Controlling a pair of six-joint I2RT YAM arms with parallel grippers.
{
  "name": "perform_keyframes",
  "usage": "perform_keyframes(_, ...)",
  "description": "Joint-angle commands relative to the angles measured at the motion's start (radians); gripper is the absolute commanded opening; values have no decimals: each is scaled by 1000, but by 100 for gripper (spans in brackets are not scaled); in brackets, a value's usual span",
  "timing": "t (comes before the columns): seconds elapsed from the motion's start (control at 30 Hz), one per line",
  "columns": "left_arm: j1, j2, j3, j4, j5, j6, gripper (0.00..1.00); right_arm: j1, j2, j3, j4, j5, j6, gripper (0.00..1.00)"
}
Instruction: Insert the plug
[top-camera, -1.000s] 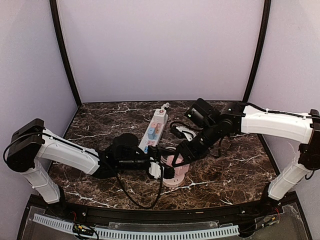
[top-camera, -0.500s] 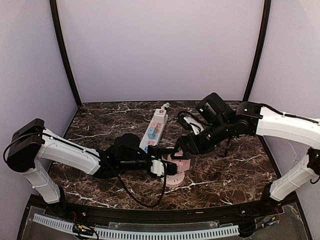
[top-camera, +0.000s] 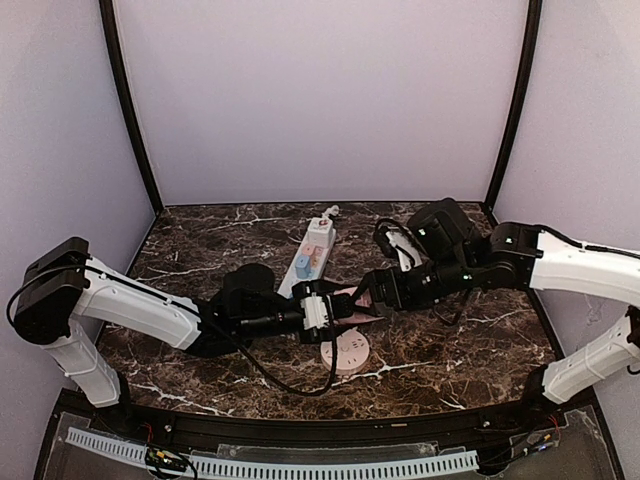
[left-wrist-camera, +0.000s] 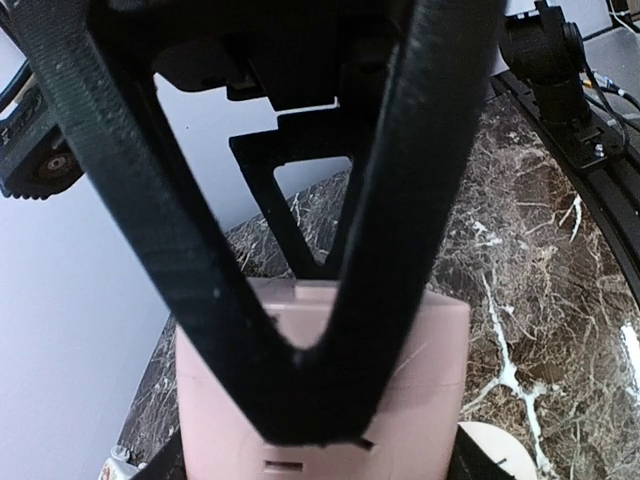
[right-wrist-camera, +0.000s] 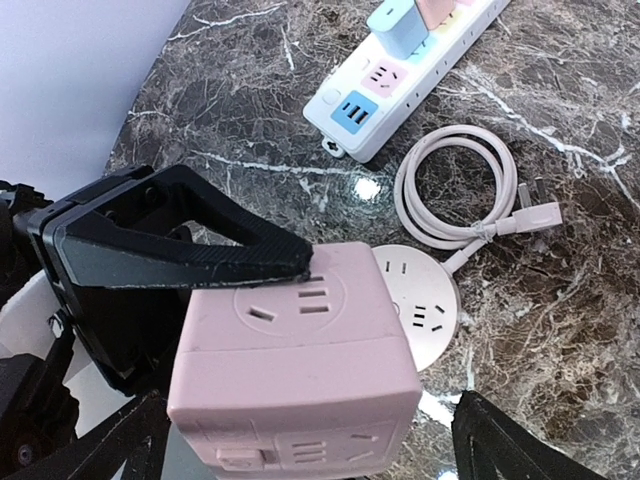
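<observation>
Pink cube socket (right-wrist-camera: 295, 350) clamped in left end effector (top-camera: 336, 311); right end effector (top-camera: 374, 294) spread wide around it.

From here I see the dark marbled bench (top-camera: 450, 360) carrying a white power strip (top-camera: 312, 252), which lies beyond the left claw (top-camera: 335, 312), running toward the back wall. On the near side of that claw, a round flat socket disc (top-camera: 345, 353) rests on the bench. The right wrist view shows a pale coiled cable (right-wrist-camera: 455, 195) at the disc's rim, its plug (right-wrist-camera: 540, 212) lying on the marble.
</observation>
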Motion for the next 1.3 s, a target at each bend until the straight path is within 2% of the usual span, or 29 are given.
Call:
perform_keyframes(0.0,-6,-21,9,95,16,-112,7,27,28,5,73,38,22,96)
perform_keyframes(0.23,-7,-15,2,125,12,-144,7,34,49,29,79,75,24,79)
perform_keyframes(0.47,-6,-1,6,139,10,-154,7,36,51,28,99,68,28,73)
perform_keyframes(0.63,-6,2,1,157,9,-156,8,36,53,28,104,67,28,45)
perform_keyframes(0.7,-6,-1,-7,169,7,-159,18,36,57,35,95,74,27,33)
perform_keyframes(0.73,-6,-3,-19,176,4,-161,38,35,60,39,88,78,26,27)
perform_keyframes(0.77,-6,-9,-26,193,1,-165,65,36,62,47,74,86,24,23)
perform_keyframes(0.8,-6,-13,-47,203,-8,-170,77,36,66,57,55,97,21,20)
perform_keyframes(0.83,-6,-26,-59,225,-19,-181,92,36,68,68,34,102,15,17)
perform_keyframes(0.93,-6,-65,-128,245,-70,-201,98,36,68,100,-30,147,-2,11)
perform_keyframes(1.0,-6,-105,-165,232,-96,-210,99,34,69,125,-86,168,-12,6)
perform_keyframes(1.27,-5,-242,-261,119,-281,-206,99,34,100,213,-234,181,-14,0)
